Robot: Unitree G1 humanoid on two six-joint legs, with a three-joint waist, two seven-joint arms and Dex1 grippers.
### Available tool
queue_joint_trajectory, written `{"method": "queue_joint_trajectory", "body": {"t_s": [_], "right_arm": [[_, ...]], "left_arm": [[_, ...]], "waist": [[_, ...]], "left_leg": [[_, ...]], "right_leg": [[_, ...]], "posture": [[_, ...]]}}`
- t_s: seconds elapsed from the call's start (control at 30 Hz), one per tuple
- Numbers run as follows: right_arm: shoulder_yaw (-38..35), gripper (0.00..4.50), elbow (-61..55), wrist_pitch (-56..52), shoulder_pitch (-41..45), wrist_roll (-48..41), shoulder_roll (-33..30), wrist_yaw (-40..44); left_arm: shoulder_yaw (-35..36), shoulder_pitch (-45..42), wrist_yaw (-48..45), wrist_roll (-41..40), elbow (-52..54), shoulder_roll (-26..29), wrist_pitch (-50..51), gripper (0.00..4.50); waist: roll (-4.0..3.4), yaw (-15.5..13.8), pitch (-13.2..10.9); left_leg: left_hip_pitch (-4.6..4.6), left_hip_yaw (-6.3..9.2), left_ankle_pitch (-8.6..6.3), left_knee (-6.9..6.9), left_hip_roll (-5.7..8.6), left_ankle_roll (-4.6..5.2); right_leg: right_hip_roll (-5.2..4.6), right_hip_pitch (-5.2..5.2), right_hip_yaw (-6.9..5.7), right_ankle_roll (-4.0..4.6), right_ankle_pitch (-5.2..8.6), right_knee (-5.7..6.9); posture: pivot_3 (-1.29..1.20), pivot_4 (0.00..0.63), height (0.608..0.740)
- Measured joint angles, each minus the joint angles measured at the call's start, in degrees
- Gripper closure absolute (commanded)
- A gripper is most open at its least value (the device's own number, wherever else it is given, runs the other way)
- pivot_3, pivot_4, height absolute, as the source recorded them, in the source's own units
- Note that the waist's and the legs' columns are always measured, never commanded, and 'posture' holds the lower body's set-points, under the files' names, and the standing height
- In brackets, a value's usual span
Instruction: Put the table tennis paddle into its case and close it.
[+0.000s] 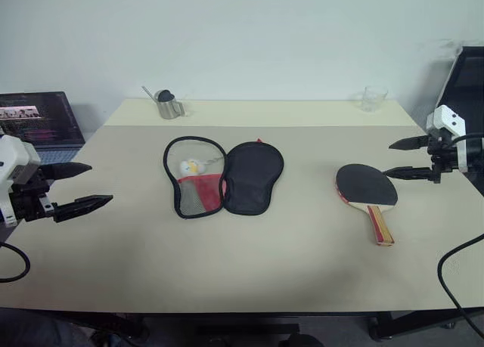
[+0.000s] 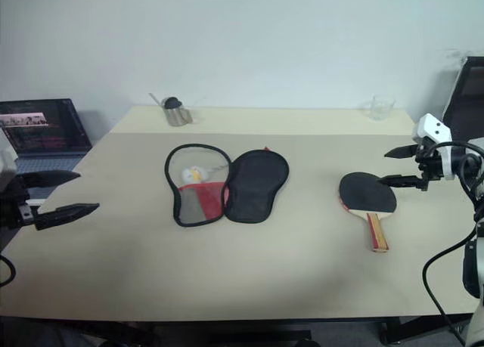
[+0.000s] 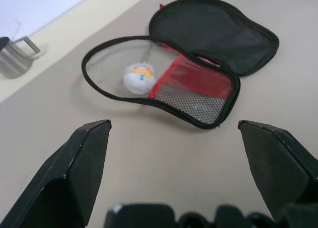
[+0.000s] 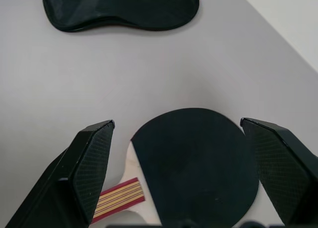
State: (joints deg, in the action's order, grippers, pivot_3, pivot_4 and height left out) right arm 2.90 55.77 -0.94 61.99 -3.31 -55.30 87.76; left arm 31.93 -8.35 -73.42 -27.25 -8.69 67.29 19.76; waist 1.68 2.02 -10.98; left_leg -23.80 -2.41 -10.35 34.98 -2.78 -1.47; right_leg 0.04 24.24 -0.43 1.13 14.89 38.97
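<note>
Right wrist view: right gripper (image 4: 176, 128) spread wide, empty, above the paddle (image 4: 198, 163).
Paddle axis: handle toward the robot.
Left gripper (image 1: 79, 187): wide, facing the open case (image 1: 223, 177).

One paddle (image 1: 366, 187), one case (image 1: 223, 177) (lying open), one metal cup (image 1: 169, 105), one glass (image 1: 373, 98), one laptop (image 1: 41, 124)

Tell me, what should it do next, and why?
Probably move the left end effector to the open case and grip it. The paddle lies flat on the table, apart from the case, which already lies unzipped and spread open. That end effector hovers open facing the case.
</note>
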Motion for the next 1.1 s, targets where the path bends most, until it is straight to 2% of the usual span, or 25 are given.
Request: {"method": "queue_joint_trajectory", "body": {"t_s": [0.2, 0.3, 0.4, 0.57, 0.67, 0.93, 1.1], "right_arm": [[-1.4, 0.03, -2.7, -0.7, -1.0, -1.6, -0.4, 0.0], [-1.8, 0.03, -4.7, -1.2, -2.4, -2.5, -0.3, 0.0], [-1.8, 0.03, -5.8, -2.1, -3.3, -2.7, -0.1, -0.1], [-3.8, 0.03, -10.0, -3.4, -6.3, -4.9, -0.3, -0.5], [-5.1, 0.03, -14.5, -5.8, -9.7, -6.8, -0.6, -1.0], [-8.3, 0.03, -32.8, -14.3, -20.1, -11.7, -0.7, -4.7], [-10.1, 0.03, -39.4, -18.4, -24.3, -13.8, -1.8, -7.1]], "left_arm": [[0.6, 0.0, 0.6, -0.6, 0.3, 0.0, 0.7, 0.00], [-0.5, -3.1, 3.1, -0.5, 0.2, -2.0, 0.1, 0.00], [-3.5, -6.6, 7.9, -1.5, 3.6, -8.9, 0.3, 0.00], [-11.9, -8.2, 14.2, -0.8, 9.0, -17.0, 1.8, 0.00], [-16.8, -11.8, 21.3, 3.9, 8.3, -21.6, 1.9, 0.00], [-32.0, -21.4, 41.1, 17.3, 5.9, -40.0, 4.1, 0.00], [-39.9, -25.2, 44.3, 20.6, 6.0, -49.2, 6.4, 0.00]], "waist": [[-0.01, 0.0, 0.0], [-0.01, -0.2, 0.0], [-0.03, -0.3, 0.0], [-0.01, -0.4, 0.0], [-0.02, -0.5, 0.0], [-0.01, -0.6, 0.0], [0.00, -0.6, 0.0]], "left_leg": [[0.05, 0.02, 0.00, 0.01, -0.01, 0.00], [0.05, 0.05, 0.01, 0.04, 0.00, 0.00], [-0.01, 0.03, 0.01, 0.14, 0.02, 0.00], [-0.04, 0.09, 0.01, 0.18, 0.04, -0.01], [-0.01, 0.16, 0.02, 0.23, 0.06, -0.01], [-0.25, 0.30, 0.00, 0.90, 0.13, 0.01], [-0.08, 0.39, 0.00, 1.09, 0.19, 0.02]], "right_leg": [[0.02, 0.00, -0.02, 0.00, 0.00, 0.06], [0.01, -0.06, -0.05, -0.01, 0.00, 0.05], [0.00, -0.08, -0.01, -0.09, -0.05, 0.05], [0.02, -0.12, -0.01, -0.12, -0.07, 0.04], [0.05, -0.17, -0.04, -0.13, -0.07, 0.09], [0.11, -0.28, 0.00, -0.50, -0.31, 0.10], [0.10, -0.62, -0.04, -0.67, -0.41, 0.02]], "posture": [[0.00, 0.150, 0.740], [0.00, 0.150, 0.740], [0.00, 0.150, 0.740], [0.00, 0.150, 0.740], [0.00, 0.150, 0.740], [0.00, 0.150, 0.740], [0.00, 0.150, 0.740]]}}
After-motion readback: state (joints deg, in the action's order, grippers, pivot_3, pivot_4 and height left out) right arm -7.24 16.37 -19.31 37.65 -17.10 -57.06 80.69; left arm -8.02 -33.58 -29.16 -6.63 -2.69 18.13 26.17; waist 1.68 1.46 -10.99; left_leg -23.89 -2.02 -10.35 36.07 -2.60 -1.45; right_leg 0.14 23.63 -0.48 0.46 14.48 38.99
